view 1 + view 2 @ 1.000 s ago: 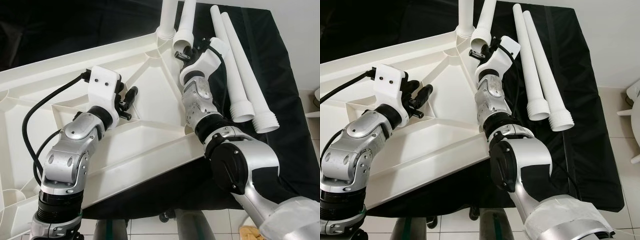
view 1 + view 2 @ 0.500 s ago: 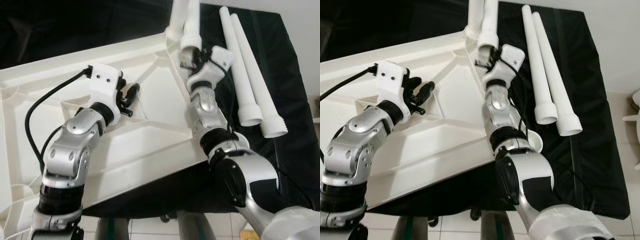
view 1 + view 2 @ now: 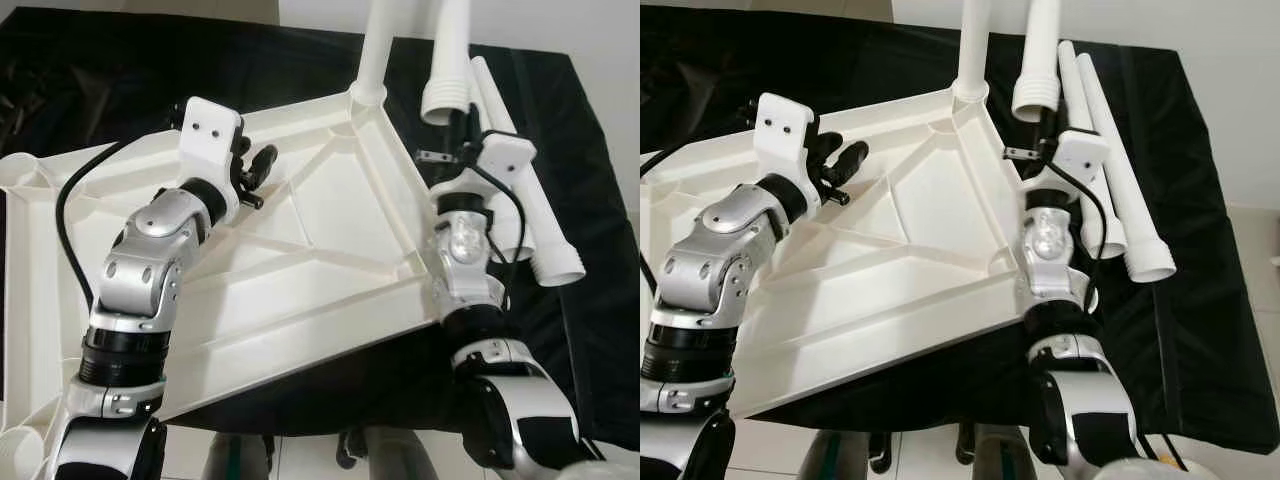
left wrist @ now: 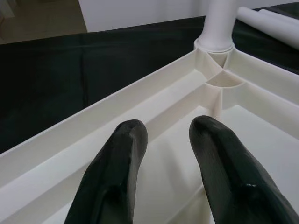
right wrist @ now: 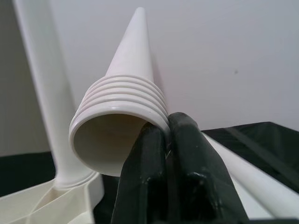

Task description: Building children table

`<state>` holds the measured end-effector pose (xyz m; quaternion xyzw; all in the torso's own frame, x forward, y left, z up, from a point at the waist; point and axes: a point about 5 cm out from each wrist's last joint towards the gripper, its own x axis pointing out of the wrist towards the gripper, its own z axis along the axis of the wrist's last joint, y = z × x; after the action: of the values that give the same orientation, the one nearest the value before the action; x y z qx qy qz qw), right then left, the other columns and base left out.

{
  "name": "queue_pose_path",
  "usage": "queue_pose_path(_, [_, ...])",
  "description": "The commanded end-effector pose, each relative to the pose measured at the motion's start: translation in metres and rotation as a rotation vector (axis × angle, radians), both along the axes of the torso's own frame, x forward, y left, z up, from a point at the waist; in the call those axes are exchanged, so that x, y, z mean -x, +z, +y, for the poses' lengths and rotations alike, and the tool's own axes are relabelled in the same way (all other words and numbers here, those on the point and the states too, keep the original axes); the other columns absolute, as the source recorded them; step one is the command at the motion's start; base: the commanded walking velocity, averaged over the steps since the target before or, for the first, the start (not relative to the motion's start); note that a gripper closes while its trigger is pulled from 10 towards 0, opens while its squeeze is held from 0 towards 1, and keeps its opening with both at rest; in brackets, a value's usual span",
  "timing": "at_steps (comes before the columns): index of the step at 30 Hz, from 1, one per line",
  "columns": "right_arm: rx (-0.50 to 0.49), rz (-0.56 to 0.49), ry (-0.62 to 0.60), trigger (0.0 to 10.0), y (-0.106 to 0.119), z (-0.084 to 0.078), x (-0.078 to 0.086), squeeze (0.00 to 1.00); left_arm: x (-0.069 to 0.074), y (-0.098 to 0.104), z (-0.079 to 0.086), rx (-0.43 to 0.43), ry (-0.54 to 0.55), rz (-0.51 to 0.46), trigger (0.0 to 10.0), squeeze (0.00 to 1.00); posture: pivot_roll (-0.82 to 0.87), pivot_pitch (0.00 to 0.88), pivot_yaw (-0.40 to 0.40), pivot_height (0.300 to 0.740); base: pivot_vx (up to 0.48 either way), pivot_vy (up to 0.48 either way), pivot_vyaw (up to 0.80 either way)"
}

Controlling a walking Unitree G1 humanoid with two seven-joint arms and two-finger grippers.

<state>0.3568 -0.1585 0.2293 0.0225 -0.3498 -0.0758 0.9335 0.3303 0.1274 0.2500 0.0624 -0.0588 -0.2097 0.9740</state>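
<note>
White plastic table leg point(image 3: 447, 60) pinched by its threaded rim in the right gripper point(image 5: 167, 128).

The fingers press together on the ribbed rim, holding the hollow leg raised beside the upturned tabletop point(image 3: 330, 250); it looks light, stiff and slippery, best gripped at the ribs. The left gripper point(image 4: 163, 135), fingers spread, hovers empty over the tabletop's ribbed underside.

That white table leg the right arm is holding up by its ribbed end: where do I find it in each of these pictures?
Left eye view: held leg, upper right, above the right tool.
Right eye view: held leg, top centre-right.
Left wrist view: not identifiable; the left tool hovers over the tabletop underside.
Right wrist view: held leg, centre, its rim pinched.
Shared landmark: the leg already fitted in the tabletop's corner socket.
</note>
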Motion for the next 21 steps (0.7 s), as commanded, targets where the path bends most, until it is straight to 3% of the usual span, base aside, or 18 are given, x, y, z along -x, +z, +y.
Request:
queue_pose_path(1, [0.023, -0.070, 0.009, 10.0, 0.018, 0.002, 0.003, 0.00, -0.001, -0.003, -0.008, -0.015, -0.105, 0.014, 10.0, 0.00, 0.05, 0.151, 0.065, 0.740, 0.000, 0.000, 0.00])
queue_pose_path(3, [0.030, -0.089, 0.014, 10.0, 0.024, 0.003, 0.004, 0.00, -0.003, -0.003, -0.008, -0.006, -0.109, 0.014, 10.0, 0.00, 0.05, 0.151, 0.065, 0.740, 0.000, 0.000, 0.00])
queue_pose_path(6, [0.072, -0.191, 0.059, 10.0, 0.054, 0.012, 0.008, 0.00, -0.008, -0.003, -0.009, -0.009, -0.127, 0.014, 10.0, 0.00, 0.05, 0.126, 0.069, 0.740, 0.000, 0.000, 0.00])
queue_pose_path(11, [0.100, -0.244, 0.088, 10.0, 0.069, 0.019, 0.012, 0.00, -0.011, -0.003, -0.007, -0.006, -0.134, 0.015, 10.0, 0.00, 0.05, 0.116, 0.069, 0.740, 0.000, 0.000, 0.00])
queue_pose_path(14, [0.161, -0.347, 0.149, 10.0, 0.094, 0.032, 0.020, 0.00, -0.015, -0.003, -0.004, -0.007, -0.125, 0.019, 10.0, 0.00, 0.04, 0.098, 0.065, 0.740, 0.000, 0.000, 0.00])
queue_pose_path(21, [0.186, -0.386, 0.184, 10.0, 0.104, 0.039, 0.026, 0.00, -0.018, -0.004, -0.003, -0.008, -0.124, 0.017, 10.0, 0.00, 0.04, 0.090, 0.065, 0.740, 0.000, 0.000, 0.00])
